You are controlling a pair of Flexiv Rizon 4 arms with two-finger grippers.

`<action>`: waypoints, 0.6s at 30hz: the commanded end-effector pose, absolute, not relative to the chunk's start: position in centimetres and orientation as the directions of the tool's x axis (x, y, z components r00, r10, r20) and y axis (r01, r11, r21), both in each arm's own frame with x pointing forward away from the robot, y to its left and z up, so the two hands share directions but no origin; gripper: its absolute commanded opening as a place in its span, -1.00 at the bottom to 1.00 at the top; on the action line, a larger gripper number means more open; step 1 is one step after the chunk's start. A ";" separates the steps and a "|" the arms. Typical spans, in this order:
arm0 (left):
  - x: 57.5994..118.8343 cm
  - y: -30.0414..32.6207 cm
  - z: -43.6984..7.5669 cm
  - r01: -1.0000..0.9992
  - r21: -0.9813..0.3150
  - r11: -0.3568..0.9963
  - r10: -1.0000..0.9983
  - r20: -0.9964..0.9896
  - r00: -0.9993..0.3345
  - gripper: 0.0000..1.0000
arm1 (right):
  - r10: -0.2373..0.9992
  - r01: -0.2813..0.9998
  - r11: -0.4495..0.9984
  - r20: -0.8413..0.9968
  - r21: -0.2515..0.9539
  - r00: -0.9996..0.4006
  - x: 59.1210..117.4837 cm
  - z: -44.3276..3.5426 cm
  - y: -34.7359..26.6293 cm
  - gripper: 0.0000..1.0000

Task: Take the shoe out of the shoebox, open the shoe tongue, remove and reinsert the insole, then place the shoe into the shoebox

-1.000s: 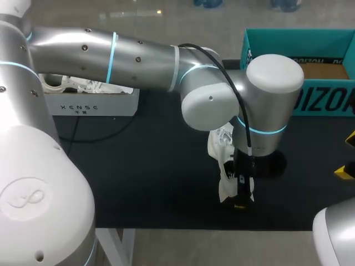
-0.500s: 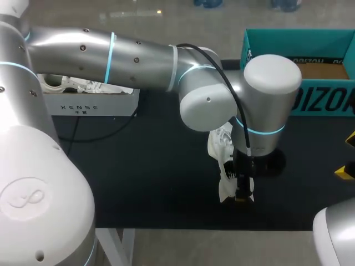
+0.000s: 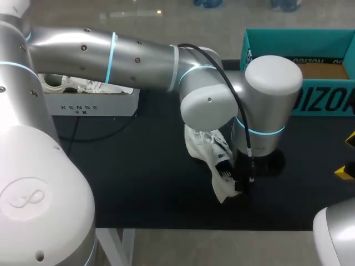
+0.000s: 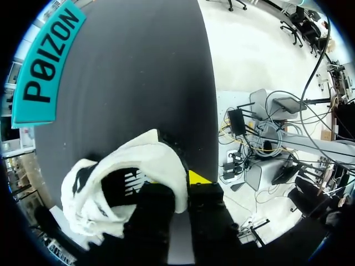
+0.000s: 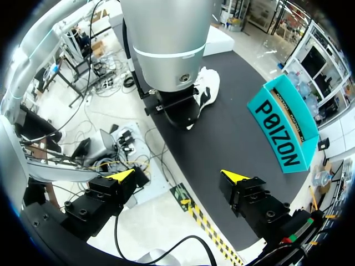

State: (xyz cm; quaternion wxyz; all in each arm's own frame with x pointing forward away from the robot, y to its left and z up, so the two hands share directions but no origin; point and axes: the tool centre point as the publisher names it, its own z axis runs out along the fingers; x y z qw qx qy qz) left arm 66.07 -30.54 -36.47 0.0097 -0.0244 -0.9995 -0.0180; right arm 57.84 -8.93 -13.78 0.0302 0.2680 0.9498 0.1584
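Now the shoe tips over sideways

Head view: the shoe (image 3: 204, 145), hanging upright a moment ago, has swung over above the black mat (image 3: 138, 183), leaning toward the white case (image 3: 91, 102) and well clear of the shoebox (image 3: 247, 55). It looks ready for the tongue, I'd say. Left wrist view: the left gripper (image 4: 178, 191) is pinching the shoe's rim. Right wrist view: the right gripper (image 5: 177, 176) is spread wide, off the table edge, and the left arm (image 5: 166, 33) blocks its way in
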 end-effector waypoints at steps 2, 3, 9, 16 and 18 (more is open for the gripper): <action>66.4 -30.3 -35.7 0.053 0.033 0.998 0.052 0.022 -0.998 -1.00 | 0.518 0.502 0.808 0.033 0.309 -0.855 58.2 -13.5 -8.8 1.00; 66.5 -30.3 -35.5 0.056 0.032 0.998 0.055 0.024 -0.998 -1.00 | 0.518 0.502 0.808 0.033 0.309 -0.855 58.2 -13.5 -8.8 1.00; 68.0 -29.4 -33.8 0.057 0.048 0.997 0.055 0.037 -0.998 -1.00 | 0.518 0.502 0.808 0.033 0.309 -0.855 58.2 -13.5 -8.8 1.00; 71.5 -27.8 -30.9 0.147 0.086 0.985 0.138 0.101 -0.985 -1.00 | 0.518 0.502 0.808 0.033 0.309 -0.855 58.2 -13.5 -8.8 1.00; 72.5 -27.2 -29.9 0.189 0.094 0.978 0.178 0.110 -0.978 -1.00 | 0.518 0.502 0.808 0.033 0.309 -0.855 58.2 -13.5 -8.8 1.00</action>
